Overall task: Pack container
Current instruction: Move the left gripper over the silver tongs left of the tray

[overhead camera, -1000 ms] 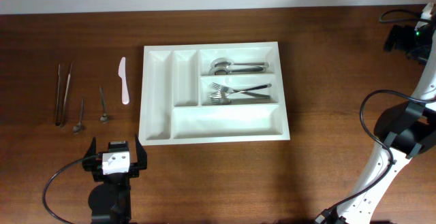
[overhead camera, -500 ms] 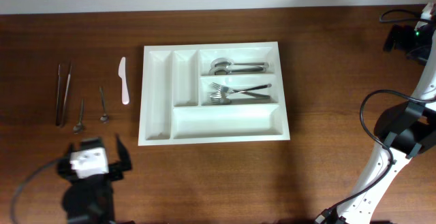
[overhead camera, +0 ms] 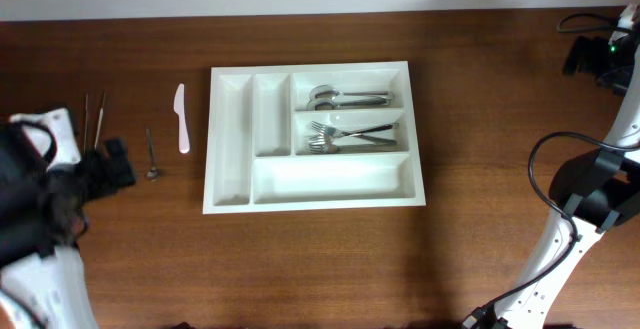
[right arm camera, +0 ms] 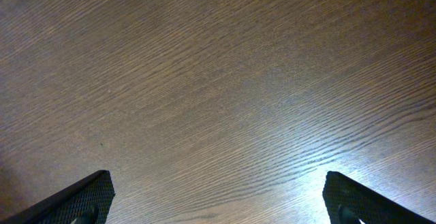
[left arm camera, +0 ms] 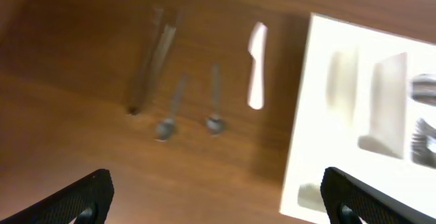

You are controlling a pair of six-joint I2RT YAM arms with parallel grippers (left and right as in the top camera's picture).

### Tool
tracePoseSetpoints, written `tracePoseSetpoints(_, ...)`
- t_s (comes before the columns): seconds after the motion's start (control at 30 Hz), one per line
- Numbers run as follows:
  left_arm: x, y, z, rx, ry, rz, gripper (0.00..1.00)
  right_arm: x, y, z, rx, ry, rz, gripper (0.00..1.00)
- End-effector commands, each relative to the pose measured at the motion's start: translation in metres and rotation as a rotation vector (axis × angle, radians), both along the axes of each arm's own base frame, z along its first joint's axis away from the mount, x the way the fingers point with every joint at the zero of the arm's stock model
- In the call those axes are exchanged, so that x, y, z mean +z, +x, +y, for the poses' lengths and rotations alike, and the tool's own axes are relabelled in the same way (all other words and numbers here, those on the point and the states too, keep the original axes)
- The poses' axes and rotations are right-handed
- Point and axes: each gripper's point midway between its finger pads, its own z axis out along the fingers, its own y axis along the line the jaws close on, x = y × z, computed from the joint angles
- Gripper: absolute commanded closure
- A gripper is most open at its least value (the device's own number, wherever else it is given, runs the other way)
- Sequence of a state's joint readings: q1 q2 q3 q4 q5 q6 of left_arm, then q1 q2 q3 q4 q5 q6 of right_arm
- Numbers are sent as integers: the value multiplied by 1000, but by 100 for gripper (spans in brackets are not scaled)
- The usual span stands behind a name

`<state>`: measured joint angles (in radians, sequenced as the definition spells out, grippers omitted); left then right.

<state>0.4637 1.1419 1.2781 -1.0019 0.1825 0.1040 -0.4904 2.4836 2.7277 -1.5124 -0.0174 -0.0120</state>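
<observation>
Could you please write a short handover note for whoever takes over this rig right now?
Left hand: open, empty, above the table left of the container.
Right hand: open, empty, over bare table.
Done: spoons and forks lie in two long compartments.
To do: white knife, two small spoons, metal tongs on the table.

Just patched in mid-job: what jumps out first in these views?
The big white container dominates the middle of the overhead view, with spoons and forks already in two of its right-hand compartments. To its left, a white knife, small spoons and metal tongs lie loose on the table, with the blurred left arm at the left edge.
</observation>
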Motion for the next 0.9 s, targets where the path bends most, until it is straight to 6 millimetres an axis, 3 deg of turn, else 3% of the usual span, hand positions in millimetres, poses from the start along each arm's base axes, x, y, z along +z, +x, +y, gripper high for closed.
tracePoseSetpoints(0.0, -28, 16, -10, -62, -130, 75, 1, 18, -4, -2, -13, -14, -33, 1)
tracePoseSetpoints(0.2, -63, 11, 41, 126, -33, 335, 1, 18, -4, -2, -13, -14, -33, 1)
tracePoseSetpoints(0.47, -87, 32, 56, -107, 74, 466, 1, 18, -4, -2, -12, -14, -33, 1)
tracePoseSetpoints(0.67, -99, 50, 77, -84, 143, 460, 1, 18, -4, -2, -13, -14, -33, 1)
tracePoseSetpoints(0.87, -102, 60, 78, -92, 136, 434, 1, 18, -4, -2, -13, -14, -33, 1)
